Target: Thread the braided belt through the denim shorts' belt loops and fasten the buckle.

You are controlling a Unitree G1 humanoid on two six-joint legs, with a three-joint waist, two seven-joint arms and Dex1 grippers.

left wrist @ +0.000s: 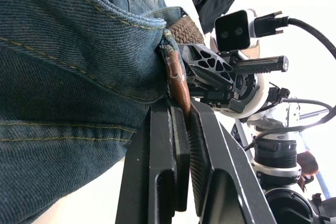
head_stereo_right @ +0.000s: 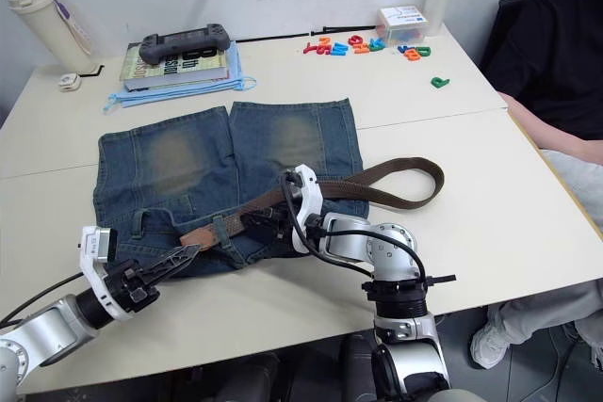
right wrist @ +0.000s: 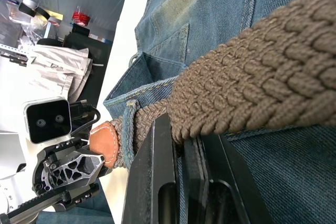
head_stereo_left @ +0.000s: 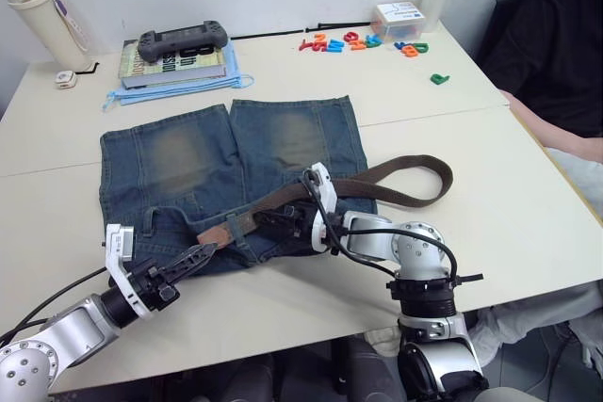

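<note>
The denim shorts [head_stereo_left: 217, 167] lie flat on the table, waistband toward me. The braided belt [head_stereo_left: 396, 197] runs across the waistband and curls back in a loop on the right. Its tan leather tip [head_stereo_left: 215, 233] pokes out of a belt loop [head_stereo_left: 243, 225] at the left. My left gripper [head_stereo_left: 200, 253] is shut on that tip [left wrist: 178, 85], just left of the loop. My right gripper [head_stereo_left: 279, 222] is shut on the braided strap [right wrist: 247, 93] just right of the same loop [right wrist: 127, 141]. The buckle is hidden.
At the back lie a book with a game controller [head_stereo_left: 182, 44], a bottle [head_stereo_left: 42, 16], coloured letters [head_stereo_left: 358, 42] and a small box [head_stereo_left: 398, 16]. A person in black [head_stereo_left: 556, 54] sits at the table's right side. The table's front edge is close to my arms.
</note>
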